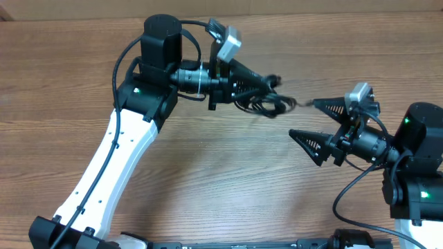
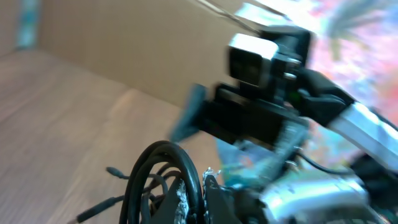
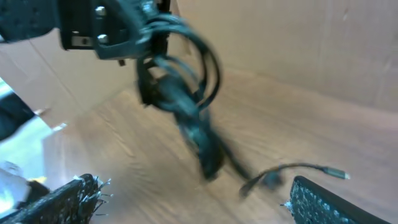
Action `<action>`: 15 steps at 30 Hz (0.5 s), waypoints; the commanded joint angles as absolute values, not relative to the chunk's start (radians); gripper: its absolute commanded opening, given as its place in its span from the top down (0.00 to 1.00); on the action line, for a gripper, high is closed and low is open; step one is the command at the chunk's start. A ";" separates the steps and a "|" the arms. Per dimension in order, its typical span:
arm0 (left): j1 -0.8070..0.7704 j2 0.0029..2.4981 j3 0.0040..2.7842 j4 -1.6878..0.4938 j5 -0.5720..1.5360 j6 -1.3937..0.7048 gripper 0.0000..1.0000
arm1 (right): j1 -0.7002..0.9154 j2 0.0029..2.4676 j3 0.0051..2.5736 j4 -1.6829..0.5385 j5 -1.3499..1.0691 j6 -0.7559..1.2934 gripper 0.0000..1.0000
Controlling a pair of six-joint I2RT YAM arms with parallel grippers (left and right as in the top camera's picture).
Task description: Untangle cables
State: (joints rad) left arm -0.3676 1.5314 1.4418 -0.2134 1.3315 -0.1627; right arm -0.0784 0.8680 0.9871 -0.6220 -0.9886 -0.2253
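Item: cables [image 1: 257, 105], one small black coiled bundle, hanging from the left claw [image 1: 271, 84], which is clamping shut on the top of the coils. The bundle is sitting over the table [image 1: 208, 180] toward its far edge, a little right of the middle. In the right wrist view the loops are dangling downward with the lower end blurred, so whether it is touching the wood cannot be told. Loose end: one thin strand is trailing out of the bundle toward the right edge and ending in a small plug [image 3: 336, 172], near the right claw's far finger. Right claw [image 1: 302, 118]: its jaws are standing wide apart, gripping nothing, and pointing at the bundle from just beside it. Step in hand, as judged: the left arm is carrying the bundle to the right claw, which is waiting open to take it. No strand is looking pulled clear, so the untangling is appearing to be at an early stage. Next move, as judged: the right claw is needing to close on the coiled bundle as the left claw lets go; pulling the wrong loop is risking a tighter knot.
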 commanded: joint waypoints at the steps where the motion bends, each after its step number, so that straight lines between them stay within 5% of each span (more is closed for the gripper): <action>1: -0.396 1.504 1.466 -0.210 1.471 -0.099 0.96 | -0.079 0.863 0.983 -0.604 -0.997 -0.311 0.02; 11: -0.558 1.504 1.466 -0.191 1.456 0.054 0.96 | -0.079 0.865 0.983 -0.611 -1.103 -0.326 0.09; 12: -0.562 1.504 1.466 -0.181 1.456 0.057 0.96 | -0.079 0.865 0.983 -0.616 -1.105 -0.326 0.16; 15: -0.563 1.504 1.466 -0.126 1.456 0.056 0.96 | -0.079 0.865 0.983 -0.645 -1.104 -0.326 0.74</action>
State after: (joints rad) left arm -0.5598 1.5314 1.4418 -0.1585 1.4288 0.0082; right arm -0.0776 0.8677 0.9871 -0.6334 -1.0931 -0.3237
